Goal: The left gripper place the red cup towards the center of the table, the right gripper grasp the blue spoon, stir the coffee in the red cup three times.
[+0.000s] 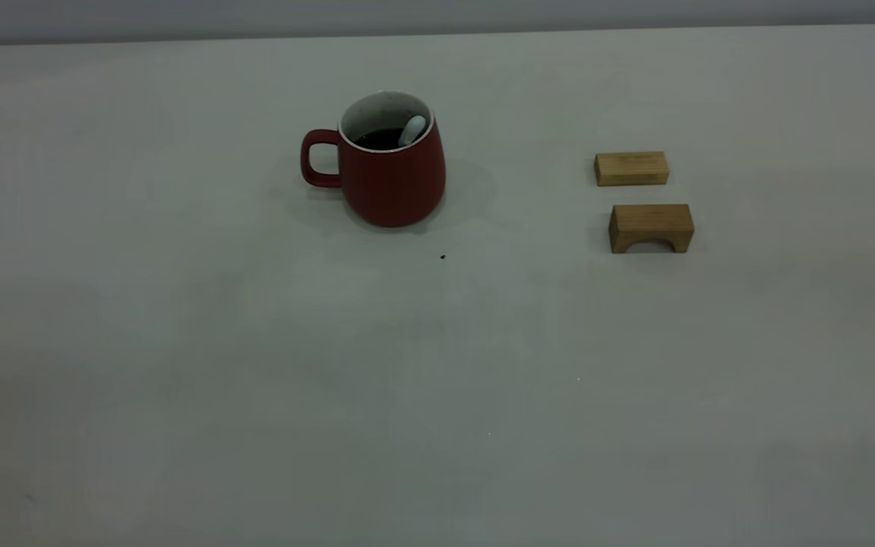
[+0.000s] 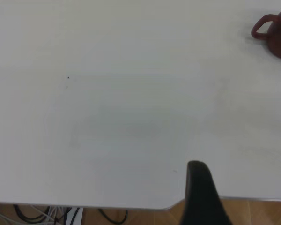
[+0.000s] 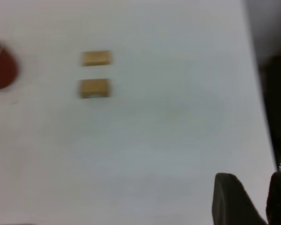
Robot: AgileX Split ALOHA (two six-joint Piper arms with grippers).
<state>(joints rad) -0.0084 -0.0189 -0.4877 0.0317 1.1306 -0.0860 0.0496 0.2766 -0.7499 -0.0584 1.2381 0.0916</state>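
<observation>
- My left gripper sits back at the table edge; I cannot tell its state.
- Cup stands far ahead of it, spoon resting in the coffee.
- Two blocks lie between cup and right gripper, whose fingers are slightly apart, empty.

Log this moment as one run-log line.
red cup: upright, mid-table | blue spoon: resting in coffee | left gripper: parked near table edge | right gripper: parked, empty
</observation>
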